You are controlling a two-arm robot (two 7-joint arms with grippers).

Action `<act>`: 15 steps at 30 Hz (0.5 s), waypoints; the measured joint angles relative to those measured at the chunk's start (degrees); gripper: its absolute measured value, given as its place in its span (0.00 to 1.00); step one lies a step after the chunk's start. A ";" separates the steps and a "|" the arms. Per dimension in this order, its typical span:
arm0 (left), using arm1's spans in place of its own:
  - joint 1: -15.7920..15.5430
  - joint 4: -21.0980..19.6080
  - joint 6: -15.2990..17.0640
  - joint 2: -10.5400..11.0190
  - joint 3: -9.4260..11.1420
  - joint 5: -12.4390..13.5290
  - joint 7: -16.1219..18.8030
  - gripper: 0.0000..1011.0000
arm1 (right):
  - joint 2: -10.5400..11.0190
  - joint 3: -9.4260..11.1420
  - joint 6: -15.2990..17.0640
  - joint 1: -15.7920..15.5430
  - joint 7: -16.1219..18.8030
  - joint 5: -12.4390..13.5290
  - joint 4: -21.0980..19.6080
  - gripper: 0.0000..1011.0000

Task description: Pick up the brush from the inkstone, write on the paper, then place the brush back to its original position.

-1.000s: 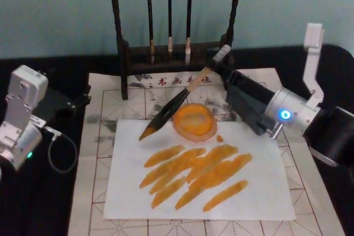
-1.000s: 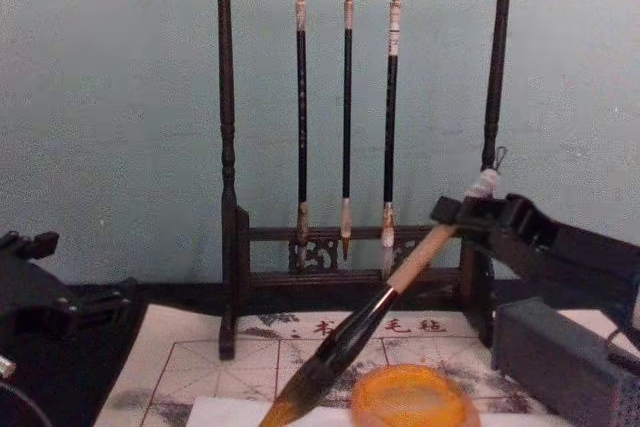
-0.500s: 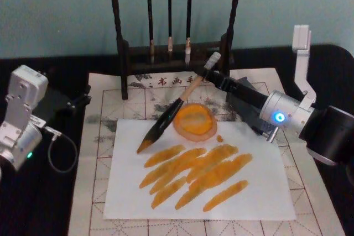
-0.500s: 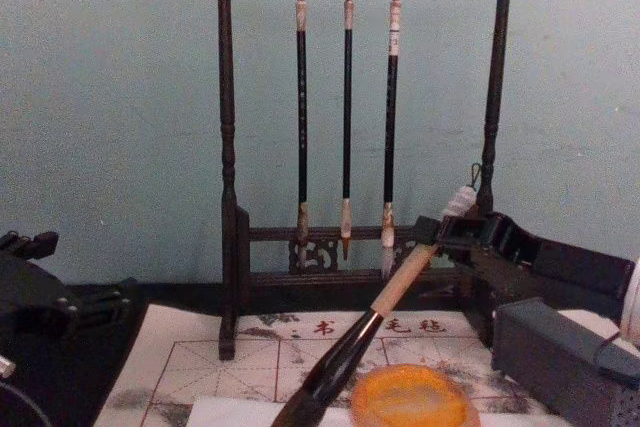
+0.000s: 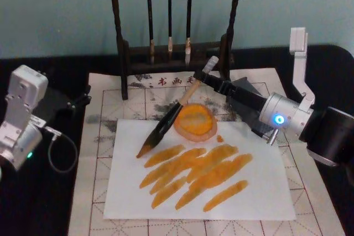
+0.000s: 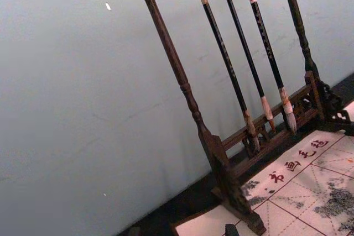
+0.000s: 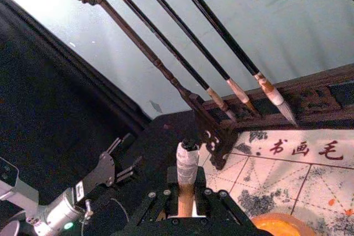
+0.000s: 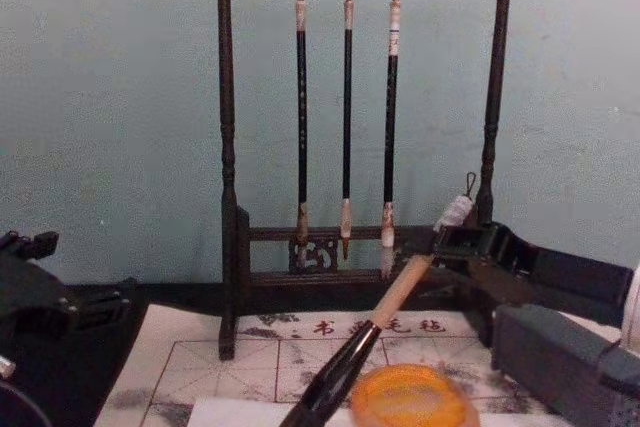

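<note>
A black cloth covers the table, and a plain pale teal wall stands behind it. On the cloth lies a cream mat with red grid lines, red characters and grey smudges. A white sheet of paper lies on the mat, crossed by broad orange strokes. At the sheet's 12 o'clock edge sits the small round orange-yellow inkstone. Farther toward 12 o'clock a dark wooden rack holds three thin black brushes.

The right gripper reaches in from 3 o'clock, its jaws closed on the pale wooden upper handle of the large thick brush. The brush slants past the inkstone's 9 o'clock rim. Its brownish tip is at the paper's 10 o'clock corner; whether it touches cannot be told. The left gripper is parked at 9 o'clock, off the mat.
</note>
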 joint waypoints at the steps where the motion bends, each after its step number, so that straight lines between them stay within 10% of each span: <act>1: 0.00 0.00 0.00 0.00 0.00 0.00 0.00 0.99 | 0.03 -0.04 0.04 0.01 0.04 0.00 0.01 0.18; 15: 0.00 0.00 0.00 0.00 0.00 0.00 0.00 0.99 | 0.06 -0.55 0.18 0.05 -0.13 -0.48 0.15 0.18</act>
